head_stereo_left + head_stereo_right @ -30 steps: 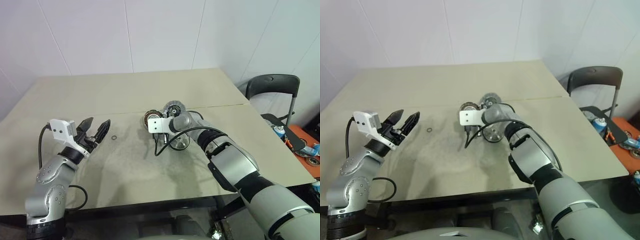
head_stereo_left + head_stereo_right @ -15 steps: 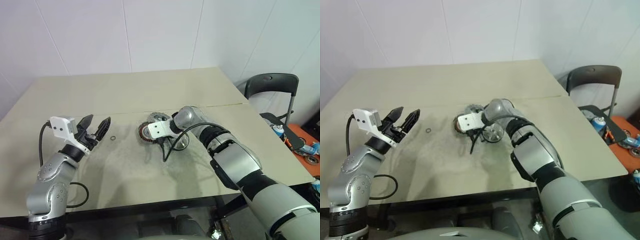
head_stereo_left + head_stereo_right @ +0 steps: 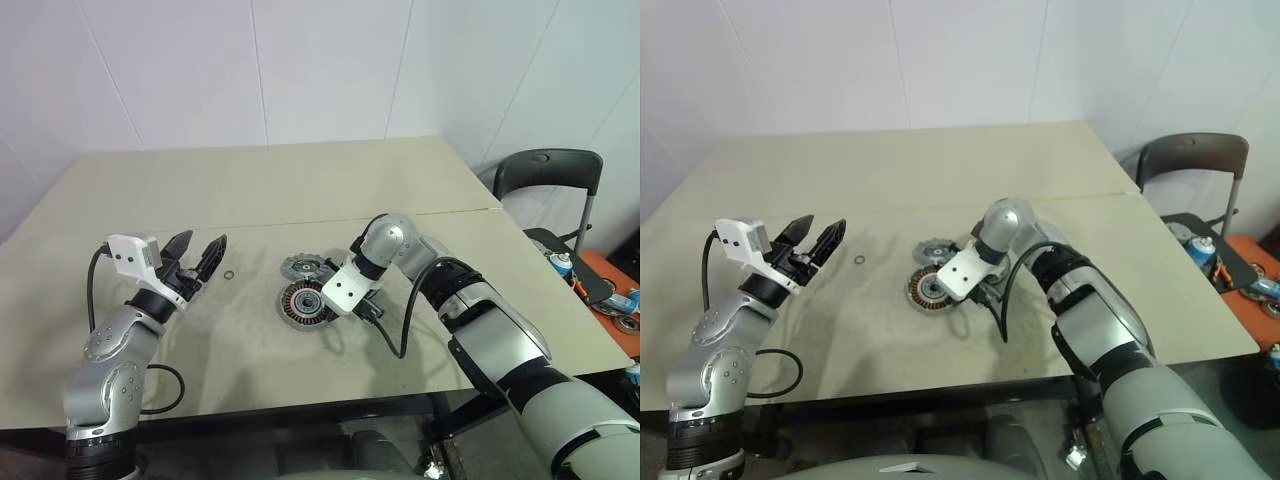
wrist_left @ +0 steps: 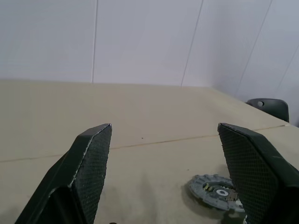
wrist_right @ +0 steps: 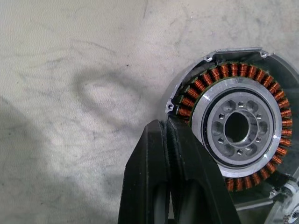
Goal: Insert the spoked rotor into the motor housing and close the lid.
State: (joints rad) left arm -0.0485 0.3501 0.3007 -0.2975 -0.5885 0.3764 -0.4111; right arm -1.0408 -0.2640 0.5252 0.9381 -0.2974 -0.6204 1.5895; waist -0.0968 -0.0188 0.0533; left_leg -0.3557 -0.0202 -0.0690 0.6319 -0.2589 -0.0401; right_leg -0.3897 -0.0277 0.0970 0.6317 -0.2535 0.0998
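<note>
From the left eye view I see the motor housing [image 3: 303,301] flat on the tan table [image 3: 240,180], its copper ring partly covered on the right by the white block of my right arm. The lid lies just behind it, apart from it, and a tiny black ring [image 3: 230,275] sits further to the left. I cannot make out the spoked rotor here; the right wrist hides whatever lies behind it. My left gripper [image 3: 196,260] hangs above the table near the ring, fingers spread wide and empty.

The right eye view gives the same layout, with the housing [image 3: 929,289] a little more covered by the white block.

Through the left wrist view, the two black pads [image 4: 91,156] stand far apart with nothing between them, and the lid [image 4: 215,192] shows low on the table, its near edge cut off by a finger.

The right wrist view looks straight down on the housing [image 5: 236,127], windings and silver centre plain, its right side cut off. The right gripper [image 5: 168,128] has its fingers pressed together, tips at the housing's rim; I cannot tell whether they touch it.
</note>
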